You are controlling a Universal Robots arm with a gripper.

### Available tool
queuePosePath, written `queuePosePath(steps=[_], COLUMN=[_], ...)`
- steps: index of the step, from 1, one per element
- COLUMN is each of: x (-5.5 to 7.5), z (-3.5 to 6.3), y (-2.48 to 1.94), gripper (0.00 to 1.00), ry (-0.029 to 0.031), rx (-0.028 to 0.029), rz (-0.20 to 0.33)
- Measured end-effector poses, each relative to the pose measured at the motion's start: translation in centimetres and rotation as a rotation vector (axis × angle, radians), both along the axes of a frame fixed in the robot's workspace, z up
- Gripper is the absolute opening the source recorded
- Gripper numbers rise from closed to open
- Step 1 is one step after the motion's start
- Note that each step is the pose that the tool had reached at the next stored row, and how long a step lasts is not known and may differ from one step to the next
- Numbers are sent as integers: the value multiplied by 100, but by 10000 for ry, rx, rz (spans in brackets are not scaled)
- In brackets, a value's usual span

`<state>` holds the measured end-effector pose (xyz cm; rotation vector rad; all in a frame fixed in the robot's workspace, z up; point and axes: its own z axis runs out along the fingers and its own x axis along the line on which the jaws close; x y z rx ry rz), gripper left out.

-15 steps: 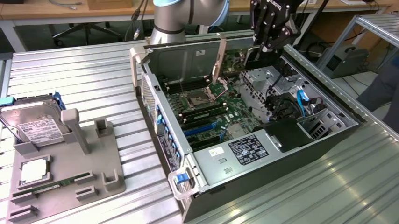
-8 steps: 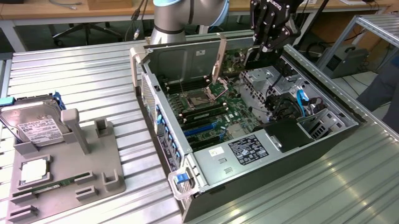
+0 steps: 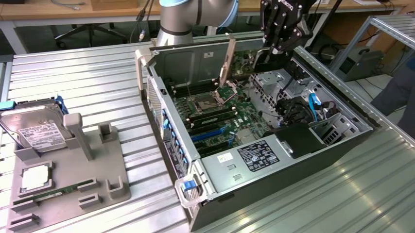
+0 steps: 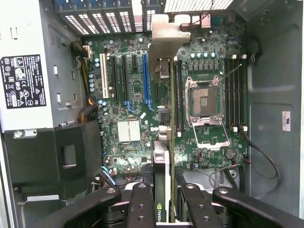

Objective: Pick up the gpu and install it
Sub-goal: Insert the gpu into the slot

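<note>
Metal workbench (image 3: 84, 77), open computer case (image 3: 304, 179) — jaws clamped on gpu (image 4: 161, 190), edge-on above motherboard (image 4: 128, 95)

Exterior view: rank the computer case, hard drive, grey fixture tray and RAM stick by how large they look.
1. computer case
2. grey fixture tray
3. hard drive
4. RAM stick, a thin green strip
The gaps are clear, with no ties.

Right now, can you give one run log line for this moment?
tool: shut on gpu | place: above motherboard, inside open case | bracket: toward case rear
</note>
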<state>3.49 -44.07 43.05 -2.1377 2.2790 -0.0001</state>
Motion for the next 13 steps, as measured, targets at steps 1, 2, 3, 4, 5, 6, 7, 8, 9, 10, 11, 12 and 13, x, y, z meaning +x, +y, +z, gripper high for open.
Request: queuePosePath(steps=[1, 2, 3, 4, 5, 6, 7, 8, 9, 10, 11, 12, 13], x=[4, 6, 8, 8, 8, 8, 8, 8, 8, 4, -6, -19, -35], z=[0, 0, 0, 0, 0, 0, 0, 0, 0, -1, -2, -2, -2], y=[0, 0, 0, 0, 0, 0, 0, 0, 0, 0, 0, 0, 0], gripper=[27, 27, 27, 27, 27, 27, 27, 27, 27, 27, 27, 27, 27], ry=[39, 66, 93, 94, 94, 94, 94, 94, 94, 94, 93, 94, 94], rx=[0, 0, 1, 0, 0, 0, 0, 0, 0, 2, 3, 3, 1], rz=[0, 0, -1, 0, -1, -1, 0, 0, 0, 1, 1, 0, 0])
